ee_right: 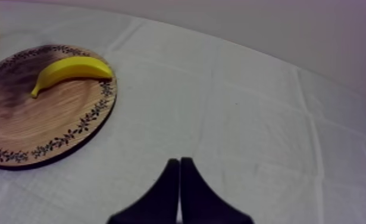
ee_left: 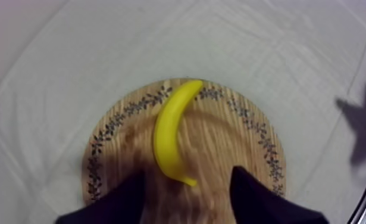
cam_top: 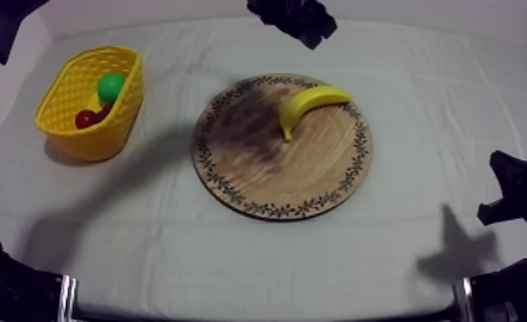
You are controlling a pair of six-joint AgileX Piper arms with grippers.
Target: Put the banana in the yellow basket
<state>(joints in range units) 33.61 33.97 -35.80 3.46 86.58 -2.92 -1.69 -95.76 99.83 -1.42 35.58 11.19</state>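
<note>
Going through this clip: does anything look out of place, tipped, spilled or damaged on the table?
Nothing stands out. The banana lies whole on the wooden board, and the yellow basket stands upright with a small red fruit inside.

Black left gripper [ee_left: 187, 180], two thick tapering fingers [ee_left: 257, 199], black right gripper [ee_right: 180, 163], smooth, matte, pointed tips

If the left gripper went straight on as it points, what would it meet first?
Probably the banana, lying on the wooden board just ahead of the open left gripper, though depth is unclear.
</note>
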